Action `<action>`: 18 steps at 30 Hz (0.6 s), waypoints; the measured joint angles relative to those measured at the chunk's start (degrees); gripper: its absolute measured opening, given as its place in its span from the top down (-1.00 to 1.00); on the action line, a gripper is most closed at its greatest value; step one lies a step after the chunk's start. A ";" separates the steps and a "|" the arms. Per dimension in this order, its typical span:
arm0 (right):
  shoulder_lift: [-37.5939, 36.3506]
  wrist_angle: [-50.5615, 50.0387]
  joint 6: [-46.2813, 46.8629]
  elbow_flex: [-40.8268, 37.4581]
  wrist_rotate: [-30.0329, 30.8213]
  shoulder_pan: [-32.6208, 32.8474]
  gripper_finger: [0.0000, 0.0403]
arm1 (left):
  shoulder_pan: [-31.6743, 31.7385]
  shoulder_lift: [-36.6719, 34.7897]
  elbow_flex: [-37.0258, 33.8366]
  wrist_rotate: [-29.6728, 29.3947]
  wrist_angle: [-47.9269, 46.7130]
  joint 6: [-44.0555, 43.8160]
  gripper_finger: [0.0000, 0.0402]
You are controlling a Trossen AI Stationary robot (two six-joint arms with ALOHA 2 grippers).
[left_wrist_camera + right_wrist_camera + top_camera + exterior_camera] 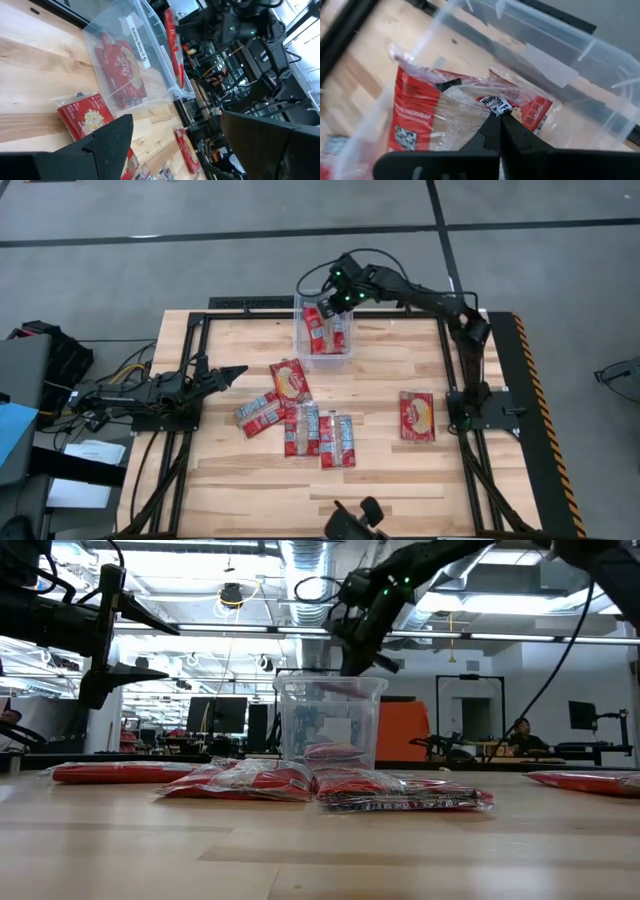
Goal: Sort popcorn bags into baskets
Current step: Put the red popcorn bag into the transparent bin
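Note:
The clear bin (299,332) (372,730) stands near the table's far edge, with red popcorn bags on its floor (120,70). My right gripper (333,302) (499,116) hangs over its opening, pointing down, shut on a red popcorn bag (440,117). Several more bags lie flat mid-table (300,425) (300,780), and one lies apart on the right (417,415). My left gripper (238,370) (172,650) waits open above the table's left side, away from every bag. My right gripper pinches the bag between its two fingertips, at the edge beside the white printed label (501,106), coming from above and pointing down. The bag sits about at the bin's rim, seen edge-on in the left wrist view (172,45). I cannot tell whether it rests on the bags beneath.
A black frame runs around the wooden table (480,480), with a striped strip along its right edge (535,400). Cables and boxes sit off the left side (60,400). A dark device stands at the near edge (357,520). Bare wood shows near the front and far left.

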 joint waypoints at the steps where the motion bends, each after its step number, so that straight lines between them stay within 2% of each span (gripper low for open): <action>1: 0.66 -0.12 0.00 0.00 0.00 -0.03 0.91 | -0.01 0.00 0.00 -0.01 -0.01 0.00 -0.46; 9: 3.00 -0.12 0.01 -0.02 1.45 0.26 0.68 | 0.00 0.00 0.01 -0.05 -0.01 -0.02 -0.46; 15: 2.33 0.41 0.03 0.00 1.49 -0.35 0.34 | 0.00 0.00 0.00 -0.35 -0.01 -0.02 -0.46; 18: 0.04 -1.85 0.20 -0.02 -0.44 -1.25 0.17 | -0.01 0.00 0.00 -0.36 0.01 -0.02 -0.46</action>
